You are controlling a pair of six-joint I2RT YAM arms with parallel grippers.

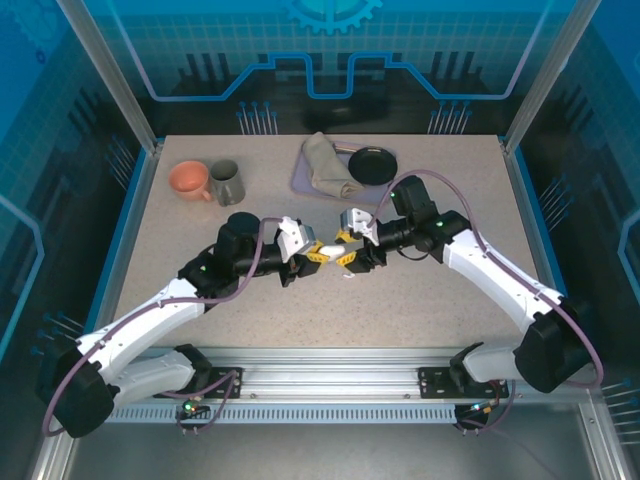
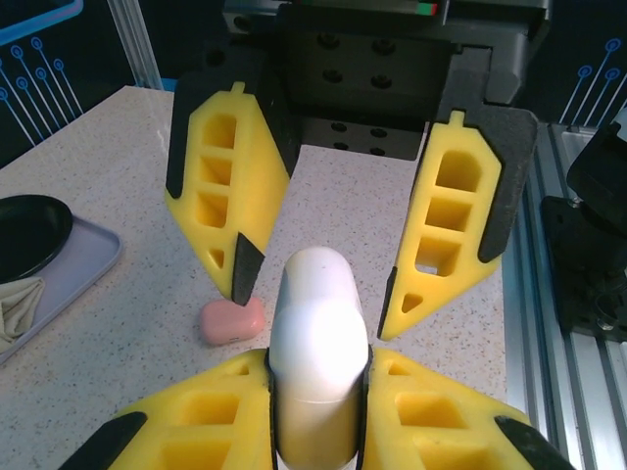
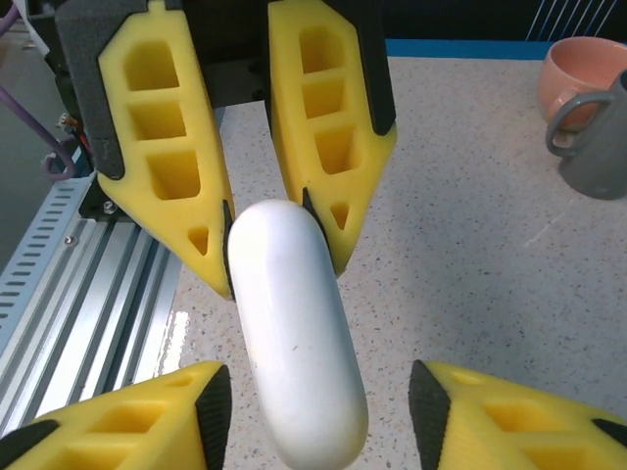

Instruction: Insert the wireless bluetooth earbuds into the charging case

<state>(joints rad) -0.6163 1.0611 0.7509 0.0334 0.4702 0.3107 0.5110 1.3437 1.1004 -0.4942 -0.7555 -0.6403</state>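
A white pill-shaped charging case (image 1: 333, 250) hangs above the table's middle, closed as far as I can see. My left gripper (image 2: 318, 411) is shut on one end of it (image 2: 315, 343). My right gripper (image 3: 318, 411) straddles the other end (image 3: 294, 333), its jaws apart, with a wide gap on the right side and a narrow one on the left. The two grippers (image 1: 318, 252) (image 1: 348, 250) meet nose to nose. A small salmon-pink rounded piece (image 2: 232, 321) lies on the table under them; I cannot tell whether it is an earbud or a case.
At the back left stand an orange cup (image 1: 188, 180) and a grey mug (image 1: 227, 182). A lilac tray (image 1: 300, 182) at the back centre holds a folded cloth (image 1: 325, 165) and a black dish (image 1: 372, 164). The metal rail (image 1: 330, 385) runs along the near edge.
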